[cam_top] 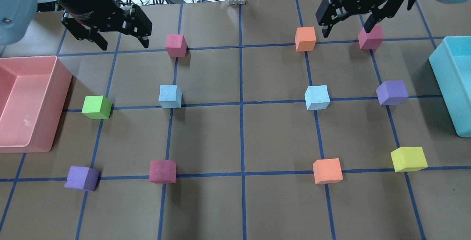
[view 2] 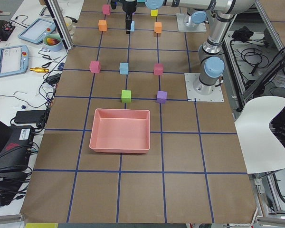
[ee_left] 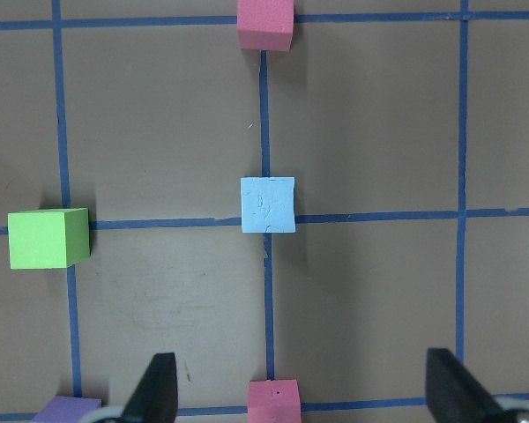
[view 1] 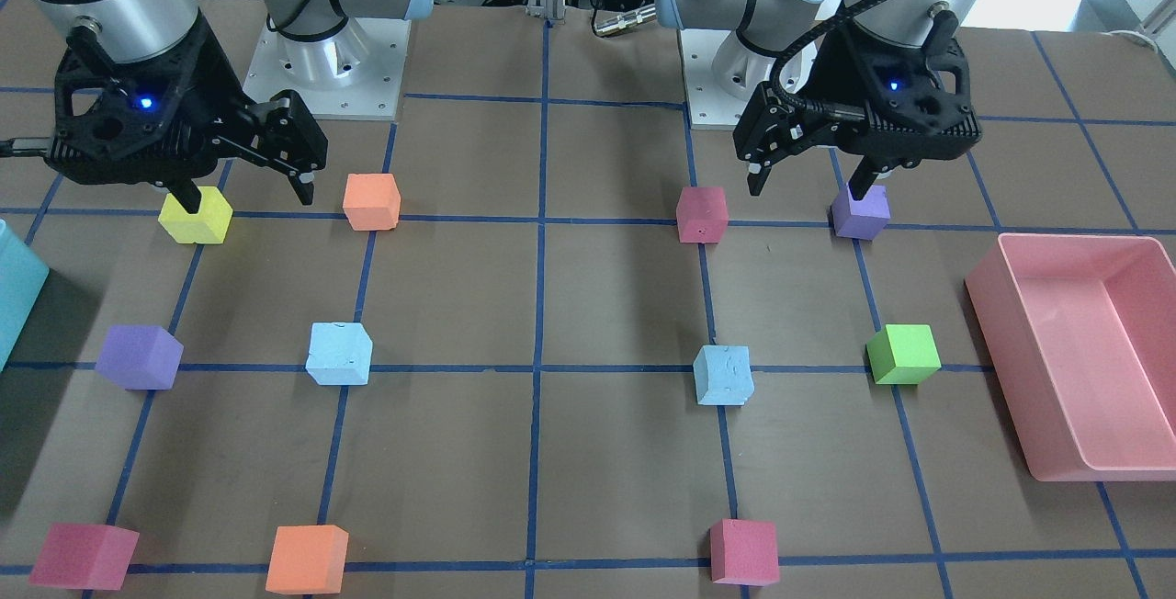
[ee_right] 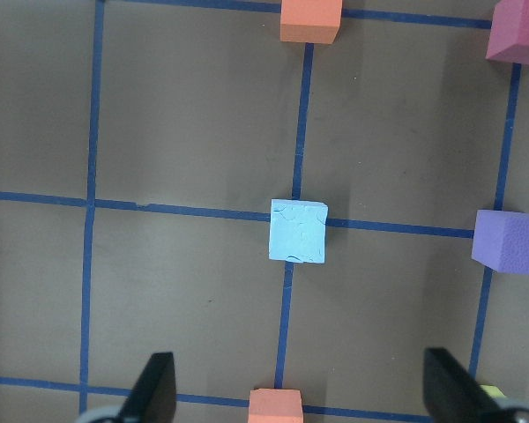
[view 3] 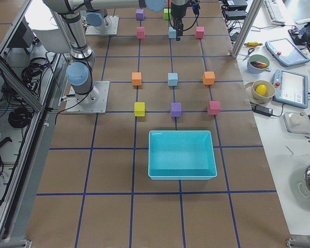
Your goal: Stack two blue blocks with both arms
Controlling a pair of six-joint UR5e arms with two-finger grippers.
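Two pale blue blocks lie apart on the brown table. One is left of centre [cam_top: 170, 96], the other right of centre [cam_top: 317, 97]. My left gripper [cam_top: 124, 45] hangs open and empty, high over the far left of the table. Its wrist view shows the left blue block [ee_left: 267, 204] ahead of the open fingers [ee_left: 159, 388]. My right gripper [cam_top: 346, 30] hangs open and empty over the far right. Its wrist view shows the right blue block [ee_right: 298, 231]. In the front-facing view the left gripper [view 1: 807, 187] and right gripper [view 1: 248, 199] sit near the robot bases.
A pink bin [cam_top: 59, 100] stands at the left edge and a turquoise bin [cam_top: 447, 85] at the right edge. A green cube [cam_top: 96, 107], purple cubes [cam_top: 392, 92], a yellow cube [cam_top: 408, 159], orange cubes [cam_top: 327, 171] and magenta cubes [cam_top: 162, 171] sit on the grid crossings.
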